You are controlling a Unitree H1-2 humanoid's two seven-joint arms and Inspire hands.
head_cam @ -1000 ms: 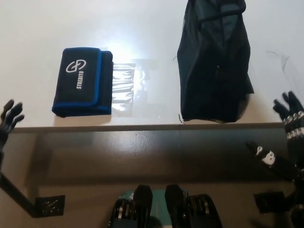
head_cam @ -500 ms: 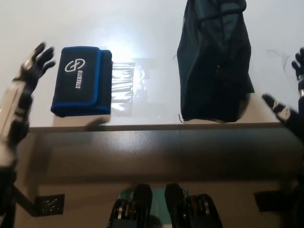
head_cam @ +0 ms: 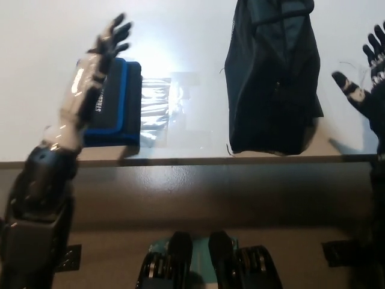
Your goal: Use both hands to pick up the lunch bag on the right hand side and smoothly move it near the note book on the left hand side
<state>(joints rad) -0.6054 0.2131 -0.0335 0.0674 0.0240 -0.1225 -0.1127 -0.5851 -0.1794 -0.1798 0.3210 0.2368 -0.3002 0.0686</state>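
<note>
A tall dark lunch bag (head_cam: 274, 78) stands on the white table (head_cam: 192, 36), right of centre. A black notebook with a blue border (head_cam: 114, 102) lies flat on the left, partly hidden by my left forearm. My left hand (head_cam: 108, 39) hovers above the notebook's far edge, fingers spread, open. My black right hand (head_cam: 367, 72) is raised to the right of the bag, a short gap away, fingers apart and holding nothing.
A clear plastic sheet (head_cam: 162, 108) lies between notebook and bag. The table's front edge (head_cam: 192, 161) runs across the middle of the view, with a brown floor below it. A thin dark thread (head_cam: 349, 66) lies on the table by the right hand.
My left arm has swept up and rightward, now crossing over the notebook. The right hand has risen further along the bag's right side. Bag and notebook have not moved.
</note>
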